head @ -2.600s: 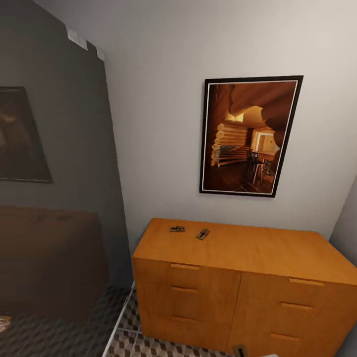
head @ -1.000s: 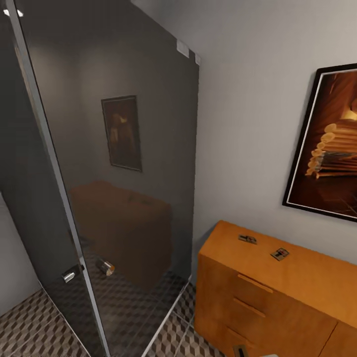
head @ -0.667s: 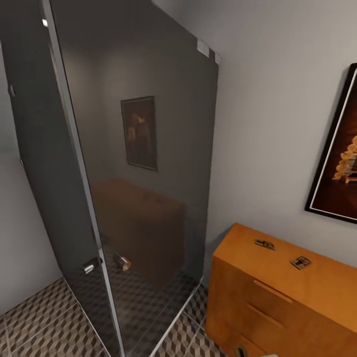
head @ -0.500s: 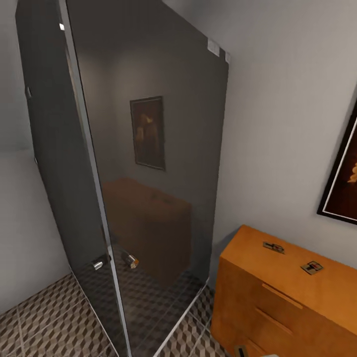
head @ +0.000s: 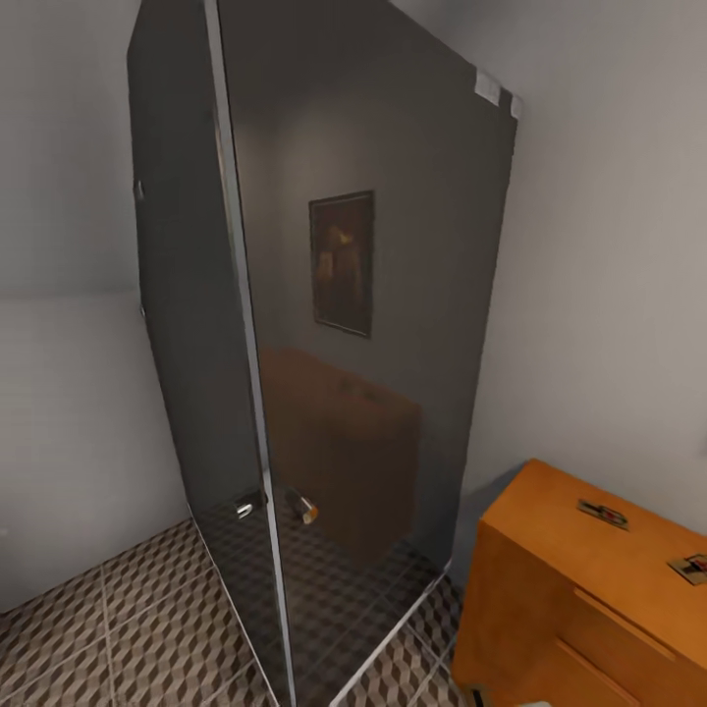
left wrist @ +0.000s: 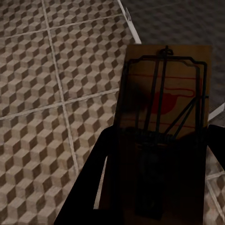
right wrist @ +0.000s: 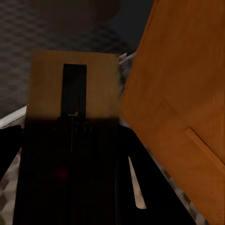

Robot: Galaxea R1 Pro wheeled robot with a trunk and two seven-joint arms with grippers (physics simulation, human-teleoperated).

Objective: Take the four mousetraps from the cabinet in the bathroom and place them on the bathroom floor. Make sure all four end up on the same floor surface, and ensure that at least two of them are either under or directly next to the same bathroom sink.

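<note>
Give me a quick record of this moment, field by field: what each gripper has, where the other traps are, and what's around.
left gripper: shut on a flat wooden mousetrap with wire bar, above the cube-patterned tile floor
right gripper: shut on a second wooden mousetrap
orange-brown wooden cabinet: two small dark mousetraps on top
surroundings: dark glass shower enclosure

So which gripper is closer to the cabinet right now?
Right. The right gripper, shut on a mousetrap, has the cabinet side close beside it. The left gripper, holding another mousetrap, hangs over the bathroom floor.
</note>
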